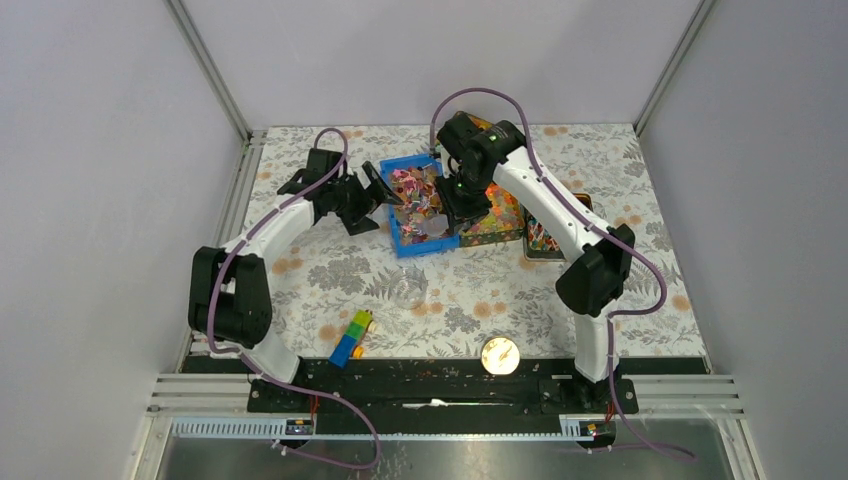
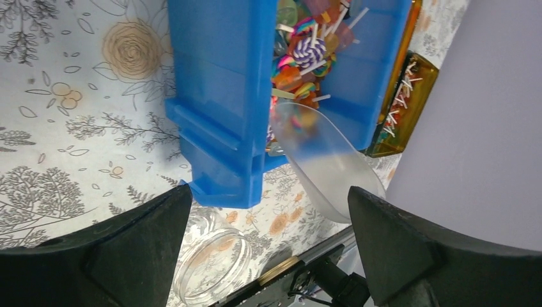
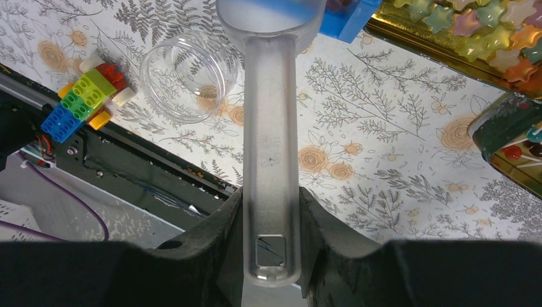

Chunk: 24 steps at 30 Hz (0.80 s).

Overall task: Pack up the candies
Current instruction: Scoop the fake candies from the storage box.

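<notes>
On the floral table (image 1: pixel 600 290), candies (image 1: pixel 410 190) lie beside the right pincer (image 1: pixel 450 215).

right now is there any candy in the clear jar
No, the clear jar is empty, with only the tablecloth pattern showing through its bottom.

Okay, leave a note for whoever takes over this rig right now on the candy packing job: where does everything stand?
Left pincer: open, empty, at the blue bin's left side.
Right pincer: shut on the scoop's handle, bowl at the bin's near end.
Candies: piled in the bin; the clear jar on the table looks empty.
Done: scoop in hand.
Left: scoop candies out, probably into the jar.
</notes>
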Motion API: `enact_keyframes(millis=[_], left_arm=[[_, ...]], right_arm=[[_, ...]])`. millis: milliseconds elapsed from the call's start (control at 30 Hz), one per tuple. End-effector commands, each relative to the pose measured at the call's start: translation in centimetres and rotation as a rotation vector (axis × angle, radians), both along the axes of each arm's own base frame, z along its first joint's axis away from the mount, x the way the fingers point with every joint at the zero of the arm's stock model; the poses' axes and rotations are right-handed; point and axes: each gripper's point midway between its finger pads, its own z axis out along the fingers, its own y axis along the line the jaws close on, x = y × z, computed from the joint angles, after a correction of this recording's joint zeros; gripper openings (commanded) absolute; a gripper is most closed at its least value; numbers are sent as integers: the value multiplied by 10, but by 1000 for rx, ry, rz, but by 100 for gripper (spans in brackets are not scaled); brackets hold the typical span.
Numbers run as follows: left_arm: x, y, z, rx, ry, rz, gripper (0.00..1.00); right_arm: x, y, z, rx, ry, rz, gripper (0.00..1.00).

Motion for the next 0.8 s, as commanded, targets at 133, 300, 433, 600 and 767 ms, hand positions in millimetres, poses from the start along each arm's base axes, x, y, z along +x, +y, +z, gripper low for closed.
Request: enact_keyframes(millis=[133,300,433,600,767], left_arm=[[10,-1,-15,113,47,-19,83],[11,-8,-26,129,77,-40,74],[12,-7,-35,143,93,-46,65],[10,-8,-41,166,115,-63,53],[8,-8,-43,177,119,-72,46]], right_arm=[[-12,-13,18,-65,9,-3,0],[-20,-12,14,-69,37,14,0],[-24,-14,6,-91,52,23,0],[-23,-13,-11,-106,66,10,0],[-18,-13,-16,-127,66,7,0]])
